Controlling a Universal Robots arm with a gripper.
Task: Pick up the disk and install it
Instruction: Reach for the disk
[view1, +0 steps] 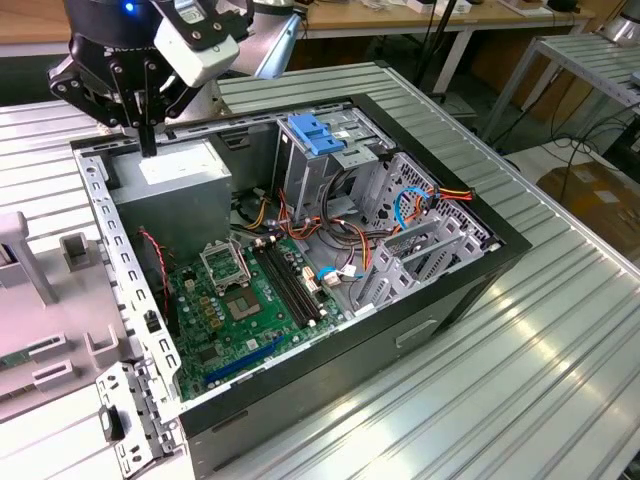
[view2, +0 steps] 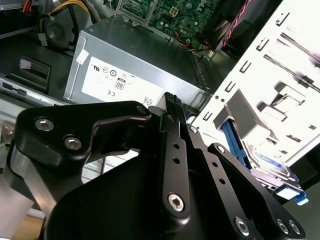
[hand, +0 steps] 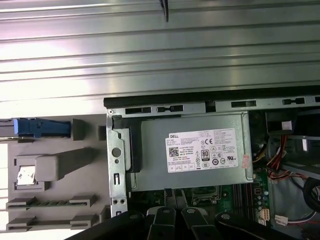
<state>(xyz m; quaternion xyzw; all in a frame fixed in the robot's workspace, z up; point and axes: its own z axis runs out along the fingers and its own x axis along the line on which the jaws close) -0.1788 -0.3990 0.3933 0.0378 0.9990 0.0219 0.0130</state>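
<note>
The disk (view2: 264, 159) stands on edge in a pale holder (view2: 280, 75) on the surface (view1: 560, 330), just beyond the case wall (hand: 117, 150) from the power-supply box (view2: 135, 65). It is judged rigid, fairly heavy and shock-sensitive, best taken across its blue side rails. The gripper (view1: 147, 140) hangs over the power-supply box, fingers together and empty.

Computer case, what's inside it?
A grey power supply, a green motherboard, cables and a drive cage. What's under the power supply is hidden.
</note>
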